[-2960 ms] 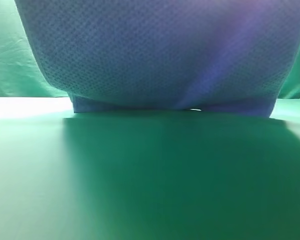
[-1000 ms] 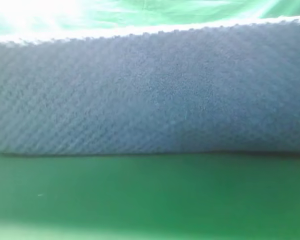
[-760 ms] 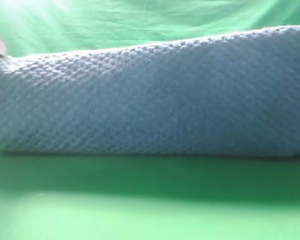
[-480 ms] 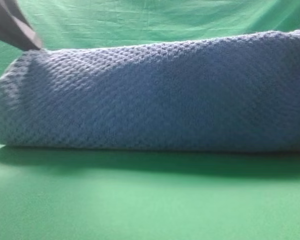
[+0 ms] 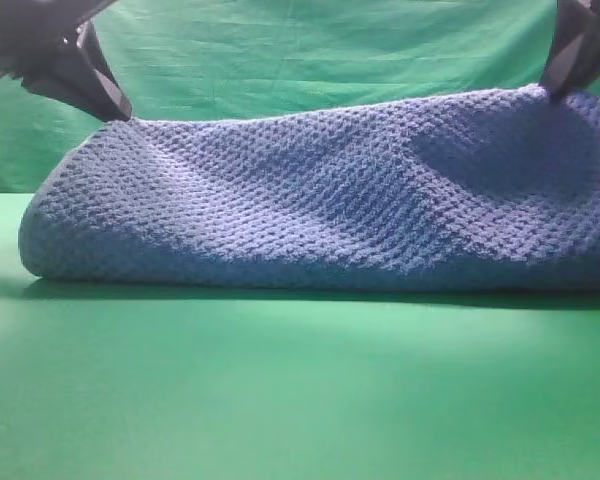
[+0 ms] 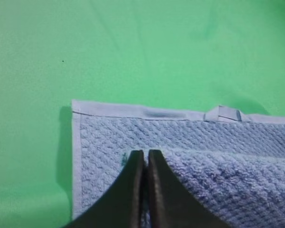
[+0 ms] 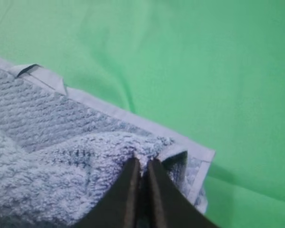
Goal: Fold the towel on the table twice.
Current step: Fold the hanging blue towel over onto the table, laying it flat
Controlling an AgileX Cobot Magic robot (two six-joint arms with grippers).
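Note:
The blue-grey waffle-weave towel (image 5: 330, 205) lies doubled over on the green table (image 5: 280, 390), its rounded fold facing the exterior high view. My left gripper (image 5: 115, 112) pinches the upper layer at the top left and my right gripper (image 5: 550, 90) pinches it at the top right. In the left wrist view the left gripper (image 6: 146, 154) is shut on a raised edge of the towel (image 6: 218, 180) above the lower layer's pale hem. Seen from the right wrist, the right gripper (image 7: 142, 164) is shut on the towel (image 7: 52, 161) near its hemmed corner.
A wrinkled green backdrop cloth (image 5: 310, 55) hangs behind the table. A small sewn tag (image 6: 223, 114) sticks out from the lower layer's far hem. Bare green table surface stretches in front of the towel.
The lifted towel edge has travelled away from the exterior camera and come down over the lower layer. Both grippers have come into view at the top corners, still holding it.

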